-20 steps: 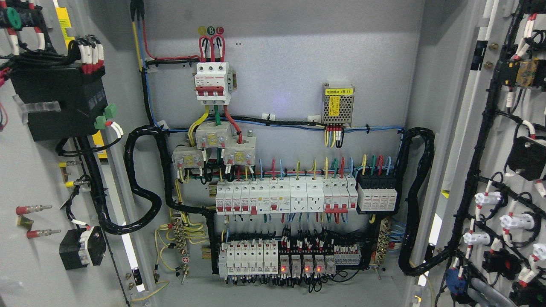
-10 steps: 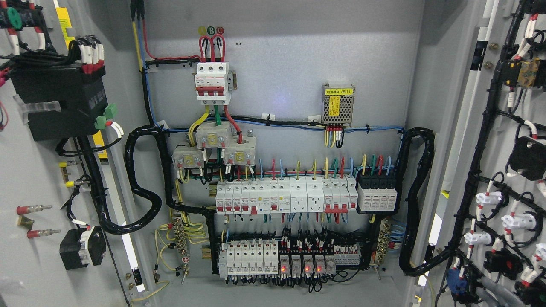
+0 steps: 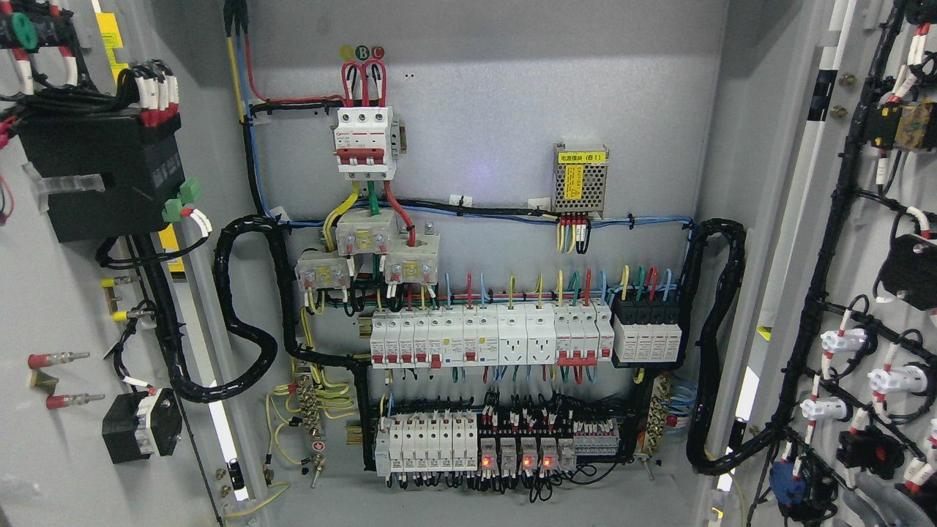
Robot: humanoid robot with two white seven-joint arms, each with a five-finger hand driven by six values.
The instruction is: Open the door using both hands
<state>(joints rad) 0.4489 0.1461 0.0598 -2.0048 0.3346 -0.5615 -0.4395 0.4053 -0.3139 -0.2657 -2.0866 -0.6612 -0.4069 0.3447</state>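
I see neither hand on my head camera, so I cannot tell how open the fingers are or whether they hold anything, and with no hand in view I can only place things against each other.

Against the picture from half a second ago, the right door has swung a little further out: its wiring harness, the yellow block near its top and the white lamp holders lower down all sit slightly further right. The left door looks unchanged, with its black box and green plugs where they were.

Both doors stand wide open, one at each edge of the cabinet. Between them, on the back panel, I see a three-pole breaker at the top, a meshed power supply to its right, a row of white breakers across the middle and a lower row with three red lights. Thick black conduit loops run from each door into the cabinet. Nothing stands in front of either door.
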